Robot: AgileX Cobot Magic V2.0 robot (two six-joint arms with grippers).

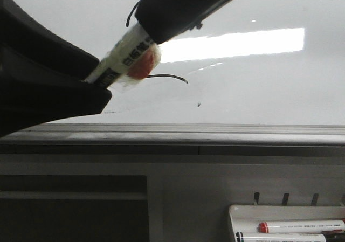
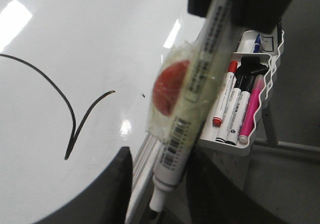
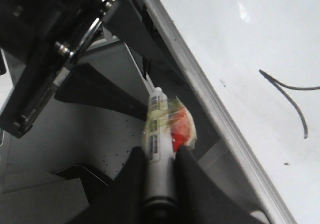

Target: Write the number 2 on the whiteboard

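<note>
Number 2 (image 2: pixel 73 119) appears as a thin black marker line, and both pincers meet just beside it.

Right gripper (image 3: pixel 161 154): its two dark fingers are clamped on the rear of a whiteboard marker's (image 3: pixel 159 129) white barrel. The barrel carries printed text and a barcode. A red disc (image 2: pixel 167 89) is bound against it under clear tape, partway along its length.

Left gripper (image 2: pixel 160 174): its dark fingers stand apart, one on each side of the marker's free end. On one side a strip of the board's edge shows between finger and barrel. Whether the other finger touches the barrel cannot be told.

Marker: in the front view it slants from the right gripper, high up, down toward the left gripper, crossing in front of the line's left end. Its tip is off the board, past the lower edge.

Line: visible parts are a long curve that falls to a sharp point, then a short stroke that rises away from it. It sits on the whiteboard (image 1: pixel 259 91) left of centre, nearer the lower edge than the top, below a bright rectangular reflection. A small dark speck (image 1: pixel 198 104) lies near it.

Below the board's grey metal lower edge (image 1: pixel 215 134), toward the right corner, hangs a white marker tray (image 2: pixel 265 109) holding red-capped, black and pink pens.
</note>
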